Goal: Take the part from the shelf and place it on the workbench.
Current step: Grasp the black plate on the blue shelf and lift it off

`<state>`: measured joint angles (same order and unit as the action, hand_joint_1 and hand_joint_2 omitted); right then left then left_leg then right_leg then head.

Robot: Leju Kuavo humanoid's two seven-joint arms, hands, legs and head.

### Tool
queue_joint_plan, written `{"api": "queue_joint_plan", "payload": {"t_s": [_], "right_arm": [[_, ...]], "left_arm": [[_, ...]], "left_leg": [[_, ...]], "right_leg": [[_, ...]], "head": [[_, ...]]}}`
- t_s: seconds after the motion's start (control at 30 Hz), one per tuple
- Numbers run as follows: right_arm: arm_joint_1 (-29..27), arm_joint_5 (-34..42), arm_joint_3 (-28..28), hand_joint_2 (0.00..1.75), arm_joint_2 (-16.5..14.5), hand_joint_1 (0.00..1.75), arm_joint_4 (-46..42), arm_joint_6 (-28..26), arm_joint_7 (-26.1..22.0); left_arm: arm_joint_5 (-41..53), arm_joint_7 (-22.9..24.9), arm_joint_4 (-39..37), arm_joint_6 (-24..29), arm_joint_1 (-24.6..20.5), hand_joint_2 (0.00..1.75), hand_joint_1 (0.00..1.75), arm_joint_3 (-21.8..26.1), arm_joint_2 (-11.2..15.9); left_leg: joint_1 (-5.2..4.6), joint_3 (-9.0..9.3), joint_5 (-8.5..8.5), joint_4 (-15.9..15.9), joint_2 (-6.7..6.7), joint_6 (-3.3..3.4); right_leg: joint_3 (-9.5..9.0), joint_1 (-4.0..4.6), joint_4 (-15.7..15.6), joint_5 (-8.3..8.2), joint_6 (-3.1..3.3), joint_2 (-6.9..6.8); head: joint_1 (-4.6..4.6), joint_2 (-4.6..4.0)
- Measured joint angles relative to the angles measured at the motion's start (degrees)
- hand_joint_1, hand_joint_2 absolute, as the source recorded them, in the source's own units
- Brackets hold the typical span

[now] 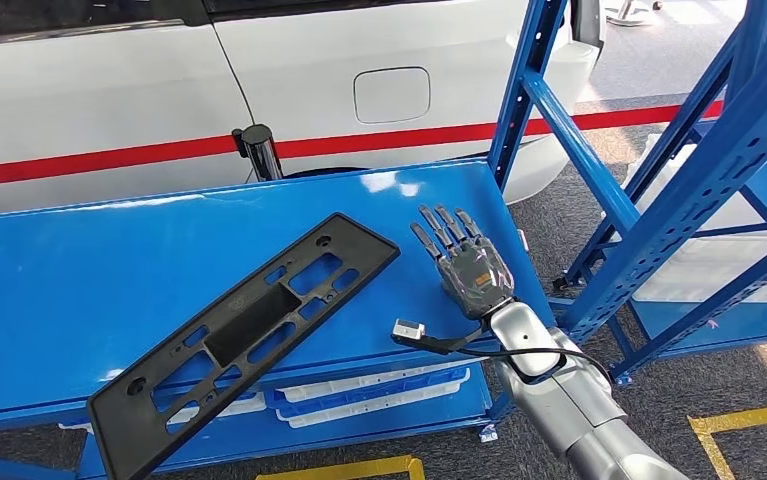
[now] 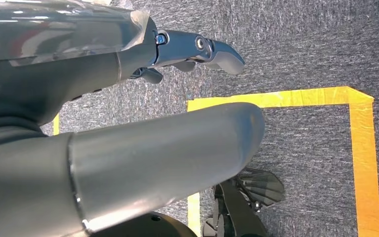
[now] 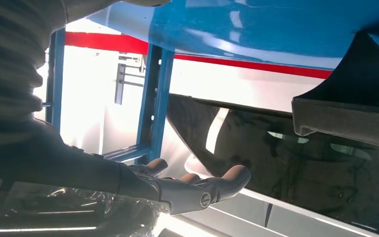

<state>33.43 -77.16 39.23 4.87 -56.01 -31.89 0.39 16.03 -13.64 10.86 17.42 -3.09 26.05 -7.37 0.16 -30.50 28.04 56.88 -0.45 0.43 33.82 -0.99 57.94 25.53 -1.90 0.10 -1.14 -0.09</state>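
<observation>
a white car (image 1: 159, 90) behind a red barrier belt stands beyond the blue bench (image 1: 79, 270). the black part (image 1: 244, 335) lies diagonally on the bench, its near left end overhanging the near edge. right of it, the right hand (image 1: 464, 265) hovers flat, fingers spread, holding nothing. the left hand (image 2: 197, 52) hangs over the floor, its fingers apart and empty.

The right hand (image 1: 464, 262) lies flat over the blue workbench (image 1: 79, 280), fingers straight and spread apart, holding nothing. Just left of it, apart from the fingers, a long black plastic part (image 1: 249, 335) with cut-out slots lies diagonally, its nearer end overhanging the front edge. Beyond the fingertips stands a white car (image 1: 159, 90) behind a red barrier belt; right of the hand rises blue shelving (image 1: 679, 170).
</observation>
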Motion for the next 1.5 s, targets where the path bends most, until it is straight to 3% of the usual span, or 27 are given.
{"api": "queue_joint_plan", "payload": {"t_s": [0.43,0.57,0.77,0.93,1.23,1.5], "right_arm": [[-0.3,0.3,0.0,1.75,0.0,0.0,-0.5,-0.3,-0.4],[-1.1,3.1,0.0,1.75,0.8,0.0,-2.3,-0.8,-4.1],[-3.4,11.6,-0.3,1.75,5.9,0.0,-7.8,-4.2,-16.5],[-6.8,16.5,-0.6,1.75,11.1,0.0,-14.0,-4.8,-22.3],[-12.7,19.0,-0.4,1.75,18.4,0.0,-23.7,-5.1,-24.4],[-16.5,17.7,0.8,1.75,20.4,0.0,-29.6,-2.8,-23.4]], "left_arm": [[-0.2,0.7,0.0,-0.2,0.0,0.0,0.0,0.0,0.0],[0.2,1.1,0.0,-0.7,0.0,0.0,0.0,0.0,0.0],[0.4,1.7,0.0,-1.0,0.0,0.0,0.0,0.4,0.1],[0.8,1.6,0.0,-1.1,0.0,0.0,0.0,0.9,0.2],[1.9,1.4,0.0,-1.1,-0.1,0.0,0.0,1.2,0.5],[2.8,1.4,0.0,-1.3,-0.1,0.0,0.0,1.2,0.6]], "left_leg": [[0.01,0.0,0.0,0.0,0.0,0.01],[0.0,0.0,0.0,0.0,-0.01,0.01],[-0.05,-0.05,0.05,0.0,-0.03,0.07],[-0.09,-0.04,0.16,0.0,0.0,0.23],[-0.09,-0.1,0.22,0.0,0.0,0.25],[-0.08,-0.12,0.22,0.0,0.01,0.25]], "right_leg": [[0.0,-0.07,0.0,0.0,0.0,0.0],[0.03,-0.07,0.0,0.0,-0.01,0.0],[0.05,-0.12,0.0,0.02,-0.03,-0.02],[0.05,-0.15,0.0,0.03,-0.04,-0.01],[0.04,-0.15,0.0,0.04,-0.05,-0.01],[0.04,-0.14,0.0,0.04,-0.05,0.0]], "head": [[-0.01,0.0],[-0.02,0.0],[-0.01,0.0],[-0.01,0.0],[-0.01,0.0],[-0.02,0.0]]}}
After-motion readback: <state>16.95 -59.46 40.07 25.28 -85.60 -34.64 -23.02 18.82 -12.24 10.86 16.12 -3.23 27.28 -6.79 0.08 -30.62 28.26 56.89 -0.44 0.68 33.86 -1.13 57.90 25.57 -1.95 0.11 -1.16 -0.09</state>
